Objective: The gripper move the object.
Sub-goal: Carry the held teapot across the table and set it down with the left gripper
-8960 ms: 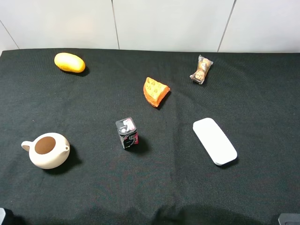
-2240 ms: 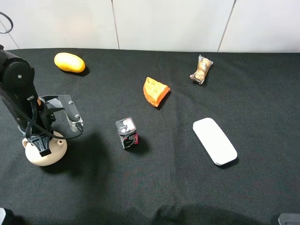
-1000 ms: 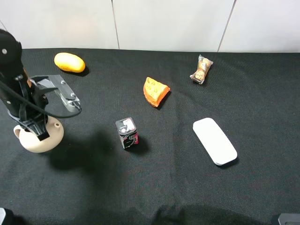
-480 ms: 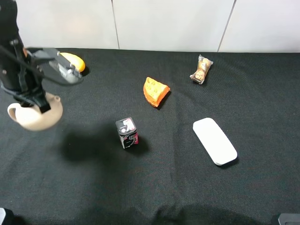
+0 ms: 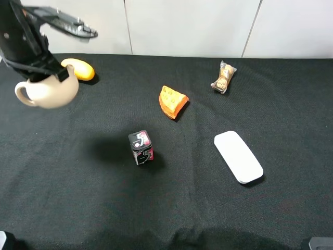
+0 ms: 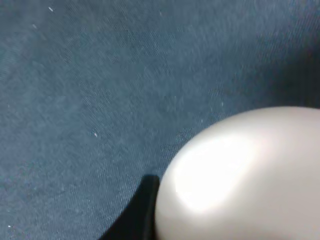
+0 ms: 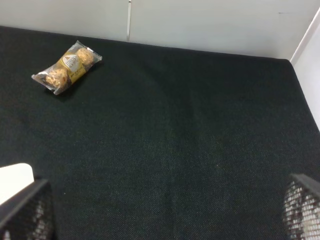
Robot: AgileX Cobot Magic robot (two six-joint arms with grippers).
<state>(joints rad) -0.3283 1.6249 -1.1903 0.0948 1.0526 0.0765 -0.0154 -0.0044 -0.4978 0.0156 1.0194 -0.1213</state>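
Black worktop (image 5: 208, 208), far left: my left tool (image 5: 41, 72) is clamped on the teapot (image 5: 49, 94), held aloft beside the yellow fruit (image 5: 79, 70). Lift done, I judge; carry and set-down remain. Meanwhile my right tool (image 7: 160, 220) gapes, idle.

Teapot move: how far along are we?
Done: the left tool is shut on the teapot, which hangs clear of the black cloth; its shadow falls beside the small box. In hand: the carry, near the yellow fruit. Left: set-down and release; no target is evident.
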